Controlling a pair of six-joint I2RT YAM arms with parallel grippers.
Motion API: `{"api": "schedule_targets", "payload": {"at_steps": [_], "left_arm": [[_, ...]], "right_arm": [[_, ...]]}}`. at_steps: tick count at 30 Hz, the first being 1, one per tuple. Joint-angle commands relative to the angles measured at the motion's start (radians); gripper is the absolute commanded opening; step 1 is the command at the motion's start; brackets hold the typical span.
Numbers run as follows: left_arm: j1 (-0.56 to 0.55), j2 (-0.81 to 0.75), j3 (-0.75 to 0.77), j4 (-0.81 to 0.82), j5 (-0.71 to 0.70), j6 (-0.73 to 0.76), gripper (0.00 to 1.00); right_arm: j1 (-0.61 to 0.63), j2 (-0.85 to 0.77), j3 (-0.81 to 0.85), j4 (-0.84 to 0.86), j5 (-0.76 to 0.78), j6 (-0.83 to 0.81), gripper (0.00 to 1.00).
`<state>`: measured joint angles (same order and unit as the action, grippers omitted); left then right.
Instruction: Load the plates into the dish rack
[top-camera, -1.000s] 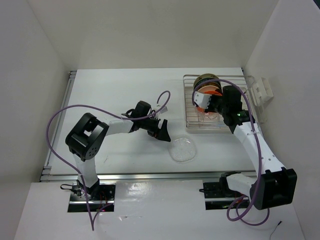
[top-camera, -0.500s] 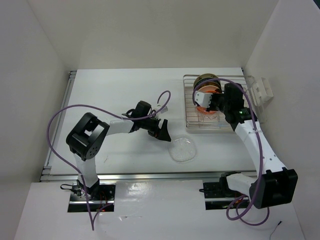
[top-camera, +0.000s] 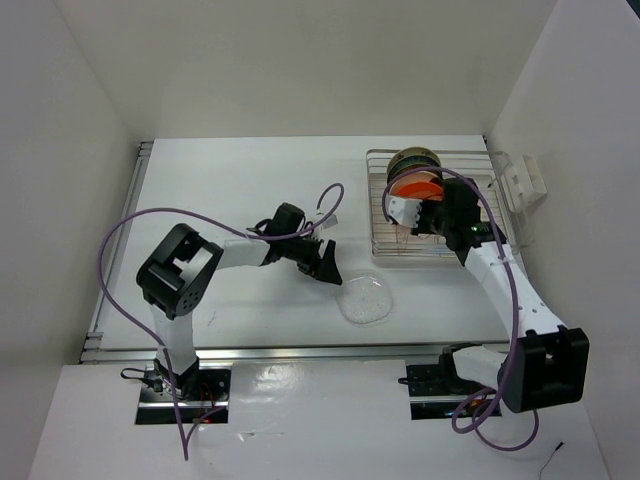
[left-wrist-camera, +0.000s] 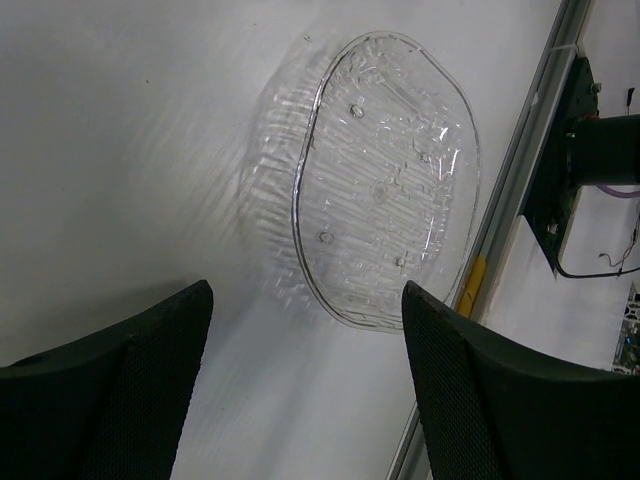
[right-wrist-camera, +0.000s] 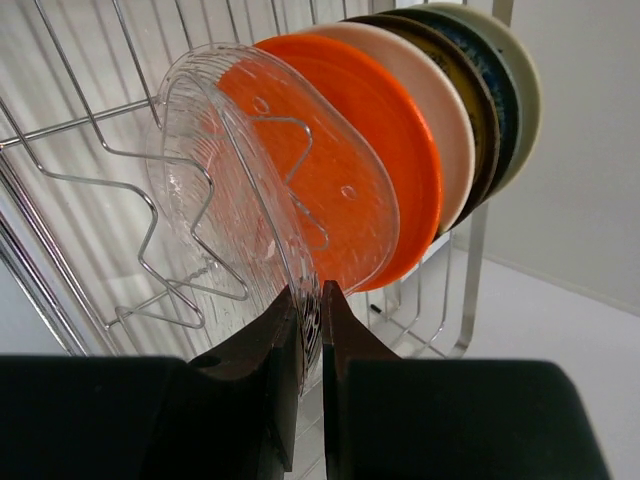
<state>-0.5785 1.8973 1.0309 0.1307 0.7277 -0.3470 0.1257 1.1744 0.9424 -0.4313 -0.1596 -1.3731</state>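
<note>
PLATES GO INTO THE RACK: The right tool (right-wrist-camera: 308, 300) pinches the upper rim of a clear glass plate (right-wrist-camera: 225, 160), one dark finger pressed to each face, and holds it upright in the dish rack (top-camera: 380, 235) at the far right of the white surface (top-camera: 230, 190). The rack's zigzag divider (right-wrist-camera: 150, 250) shows through the ribbed glass. Whether the plate's edge rests on the wires cannot be told from the wrist view.

Just behind the held plate an orange plate (right-wrist-camera: 385, 180) stands on edge. It is followed in a tight row by a cream plate (right-wrist-camera: 442, 115), a dark brown plate (right-wrist-camera: 484, 125), a blue-patterned plate (right-wrist-camera: 505, 100) and a pale plate (right-wrist-camera: 528, 90) at the back.

Across the surface, the left tool (left-wrist-camera: 305, 295) is spread wide with nothing between its black fingers (left-wrist-camera: 110, 390). It hangs low over a second glass plate (left-wrist-camera: 385, 190), which lies flat on the surface. From overhead, this plate sits just right of the left tool, between the two arms. It is in front of the rack and not touching it, close to the metal rail (left-wrist-camera: 500, 210) along the near edge.
</note>
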Motion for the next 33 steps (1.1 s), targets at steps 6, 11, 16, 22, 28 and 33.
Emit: {"api": "schedule_targets", "payload": {"at_steps": [6, 11, 16, 22, 28, 33], "left_arm": [[-0.029, 0.046, 0.04, 0.018, -0.031, -0.053, 0.79], [-0.06, 0.057, 0.049, -0.017, -0.14, -0.121, 0.71], [-0.081, 0.057, 0.031, -0.017, -0.209, -0.156, 0.6], [-0.101, 0.057, 0.05, -0.063, -0.29, -0.156, 0.46], [-0.133, 0.057, 0.069, -0.132, -0.35, -0.142, 0.29], [-0.142, 0.037, 0.096, -0.167, -0.389, -0.109, 0.0]], "right_arm": [[-0.008, -0.03, 0.004, 0.13, 0.002, 0.238, 0.44], [0.002, -0.1, 0.073, 0.203, -0.093, 0.569, 0.66], [0.002, -0.14, 0.096, 0.31, -0.161, 0.819, 0.75], [0.002, -0.119, 0.133, 0.354, -0.161, 1.081, 0.83], [0.002, -0.07, 0.164, 0.318, -0.115, 1.237, 0.83], [0.002, -0.07, 0.164, 0.322, -0.115, 1.247, 0.83]]}}
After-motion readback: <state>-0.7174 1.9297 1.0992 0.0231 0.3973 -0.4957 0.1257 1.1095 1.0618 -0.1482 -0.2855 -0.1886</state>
